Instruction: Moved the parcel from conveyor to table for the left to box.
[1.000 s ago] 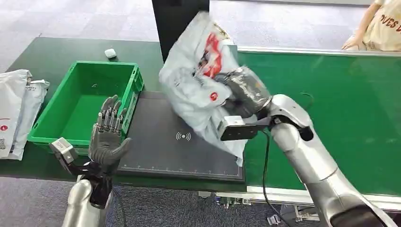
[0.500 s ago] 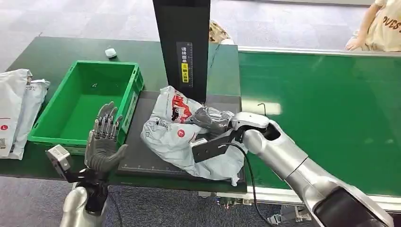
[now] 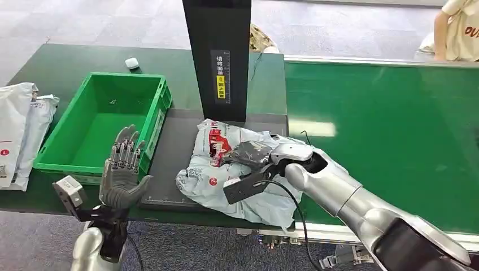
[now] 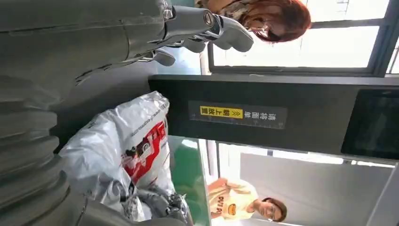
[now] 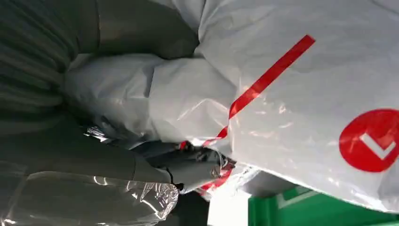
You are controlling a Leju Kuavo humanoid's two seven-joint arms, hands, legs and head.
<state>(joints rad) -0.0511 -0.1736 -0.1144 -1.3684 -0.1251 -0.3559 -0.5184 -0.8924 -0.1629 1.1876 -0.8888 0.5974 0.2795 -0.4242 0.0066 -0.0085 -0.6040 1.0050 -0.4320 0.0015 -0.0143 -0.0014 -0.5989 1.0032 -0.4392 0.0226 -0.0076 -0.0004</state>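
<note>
— Head view, item one: where does the parcel [image 3: 226, 169] lie?
— Grey-white plastic mailer with red print, crumpled, flat on the black scanning pad [image 3: 175, 169] near the bench's [image 3: 56, 62] front edge, just in front of the black scanner column [image 3: 217, 56]. Its right end overhangs the pad toward the green conveyor belt [image 3: 390, 130].

— And the right hand [image 3: 251, 155]?
— On top of the parcel's right half. Right wrist view: its fingers [image 5: 188, 165] are among the bag's folds, letting go of the plastic.

— Left hand [image 3: 121, 166]?
— Raised at the bench's front edge, just in front of the green crate's [image 3: 56, 164] near wall; palm toward the pad, fingers extended close together, holding nothing. Well apart from the parcel, with the pad's left part between them.

— Other entries?
— Two white mailers [image 3: 20, 130] at the bench's left edge, left of the crate. Small white object [image 3: 131, 63] toward the far edge, behind the crate. A person [image 3: 457, 31] at the conveyor's far right corner.
</note>
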